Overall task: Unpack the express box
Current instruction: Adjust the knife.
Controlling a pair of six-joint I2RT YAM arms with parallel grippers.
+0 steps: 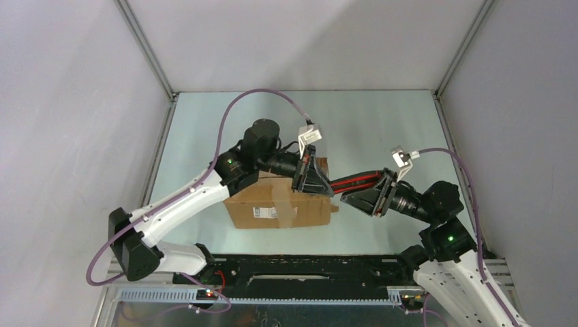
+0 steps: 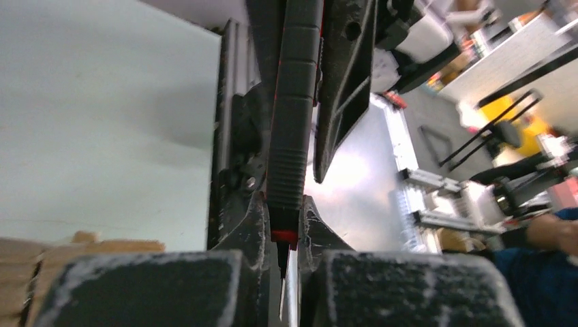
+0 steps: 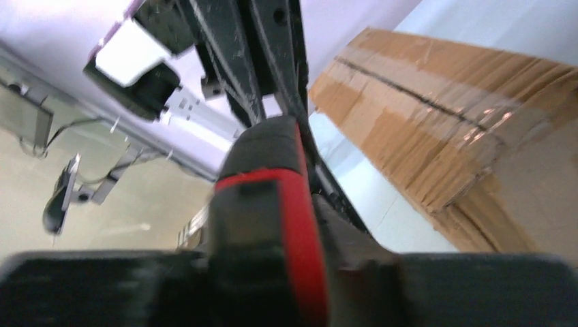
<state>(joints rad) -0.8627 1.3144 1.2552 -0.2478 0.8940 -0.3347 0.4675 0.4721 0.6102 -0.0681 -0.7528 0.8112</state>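
Observation:
The express box (image 1: 272,204), a brown taped carton with a white label on its near side, lies on the table in front of the left arm. Its taped top also fills the right of the right wrist view (image 3: 443,122). A red-and-black utility knife (image 1: 354,181) hangs just past the box's right end, between both grippers. My left gripper (image 1: 328,188) is shut on the knife's blade end (image 2: 285,204), with the blade tip sticking out between the fingers. My right gripper (image 1: 349,197) is opening around the handle (image 3: 300,177) from the other side.
Grey walls enclose the pale table (image 1: 382,129) on three sides. A black rail (image 1: 307,262) with the arm bases runs along the near edge. Purple cables loop over both arms.

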